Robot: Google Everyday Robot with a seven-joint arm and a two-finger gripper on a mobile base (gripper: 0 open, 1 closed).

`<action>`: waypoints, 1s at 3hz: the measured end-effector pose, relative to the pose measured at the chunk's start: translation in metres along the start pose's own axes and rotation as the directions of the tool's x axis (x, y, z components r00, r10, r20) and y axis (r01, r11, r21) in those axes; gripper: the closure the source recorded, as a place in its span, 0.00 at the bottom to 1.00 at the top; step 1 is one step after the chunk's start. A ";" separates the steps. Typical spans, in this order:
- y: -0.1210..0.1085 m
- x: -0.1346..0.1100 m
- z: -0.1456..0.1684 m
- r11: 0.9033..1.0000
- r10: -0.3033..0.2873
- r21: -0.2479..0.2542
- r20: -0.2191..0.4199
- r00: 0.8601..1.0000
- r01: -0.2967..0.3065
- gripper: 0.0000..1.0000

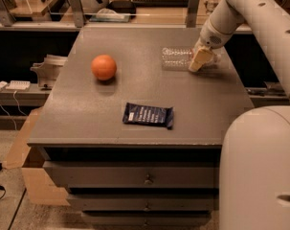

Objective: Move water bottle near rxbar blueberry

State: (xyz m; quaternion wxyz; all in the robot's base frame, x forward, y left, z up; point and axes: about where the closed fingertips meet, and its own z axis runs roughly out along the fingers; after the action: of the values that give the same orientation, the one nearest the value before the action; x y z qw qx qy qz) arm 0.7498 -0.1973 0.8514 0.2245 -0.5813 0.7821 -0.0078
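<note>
Grey table: gripper at water bottle; rxbar blueberry, white print unreadable.

The gripper sat at the far right of the counter, against the right end of the water bottle, which lay on its side. Bare counter stretched from the bottle down to the rxbar blueberry near the front edge, leaving an open lane. The orange stood well apart to the left. The robot's pale body crowded the front right corner.
</note>
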 end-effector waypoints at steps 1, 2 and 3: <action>0.000 -0.006 -0.003 1.000 -0.019 -0.006 0.012 1.000 0.019 0.64; 0.008 -0.025 -0.019 0.995 -0.098 -0.016 0.028 0.995 0.098 0.87; 0.040 -0.051 -0.043 0.965 -0.249 -0.075 0.058 0.967 0.253 1.00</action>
State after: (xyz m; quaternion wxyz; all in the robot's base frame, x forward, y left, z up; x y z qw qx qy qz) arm 0.7095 -0.1489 0.8967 0.2166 -0.6842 0.6963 0.0099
